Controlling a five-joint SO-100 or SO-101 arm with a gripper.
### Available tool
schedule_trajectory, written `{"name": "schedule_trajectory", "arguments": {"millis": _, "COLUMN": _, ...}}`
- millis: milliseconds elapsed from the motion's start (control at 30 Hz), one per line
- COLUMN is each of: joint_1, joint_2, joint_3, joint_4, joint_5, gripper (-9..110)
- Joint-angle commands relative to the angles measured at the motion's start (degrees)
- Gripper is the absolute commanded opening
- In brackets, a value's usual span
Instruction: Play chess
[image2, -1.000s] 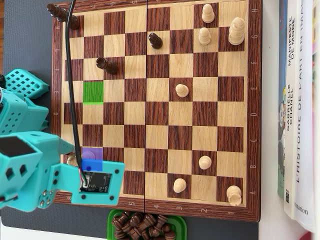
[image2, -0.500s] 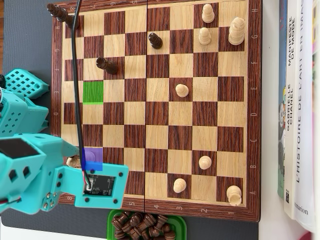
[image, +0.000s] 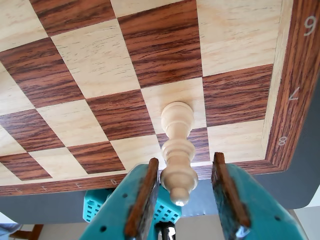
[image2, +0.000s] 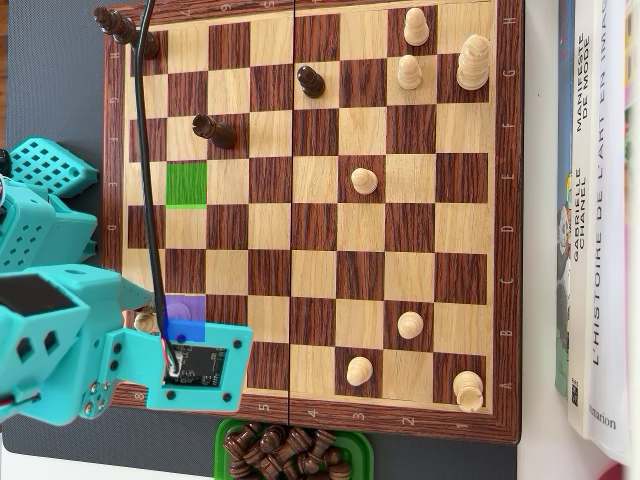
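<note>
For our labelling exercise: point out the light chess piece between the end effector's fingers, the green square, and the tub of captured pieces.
Light chess piece (image: 177, 165), wrist view, its collar.
Green square (image2: 186, 185), overhead view, its centre.
Tub of captured pieces (image2: 222, 440), overhead view, green rim.

Teal arm (image2: 60, 330) over the lower left corner of the chessboard (image2: 310, 215).
A green square (image2: 186, 184) and a blue square (image2: 185, 318) are marked in the same left column; dark pieces stand upper left, pale pieces to the right, captured dark pieces fill a green tray (image2: 290, 452) below, and books (image2: 597, 200) lie along the right edge.

Brown/tan checkered board (image2: 330, 200), teal claw (image: 182, 192), cream piece (image: 176, 150), green tray (image2: 225, 440).
</note>
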Motion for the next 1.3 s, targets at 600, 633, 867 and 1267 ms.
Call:
{"name": "schedule_trajectory", "arguments": {"millis": 600, "joint_1": 0.62, "joint_2": 0.7, "joint_3": -2.11, "joint_4": 0.35, "joint_5": 0.18, "gripper": 6}}
{"name": "schedule_trajectory", "arguments": {"millis": 633, "joint_1": 0.62, "joint_2": 0.7, "joint_3": -2.11, "joint_4": 0.35, "joint_5": 0.18, "gripper": 6}}
{"name": "schedule_trajectory", "arguments": {"millis": 867, "joint_1": 0.18, "joint_2": 0.79, "joint_3": -2.46, "joint_4": 0.44, "joint_5": -0.09, "gripper": 6}}
{"name": "schedule_trajectory", "arguments": {"millis": 1267, "joint_1": 0.09, "joint_2": 5.19, "joint_3": -2.9, "joint_4": 0.53, "joint_5": 0.26, "gripper": 6}}
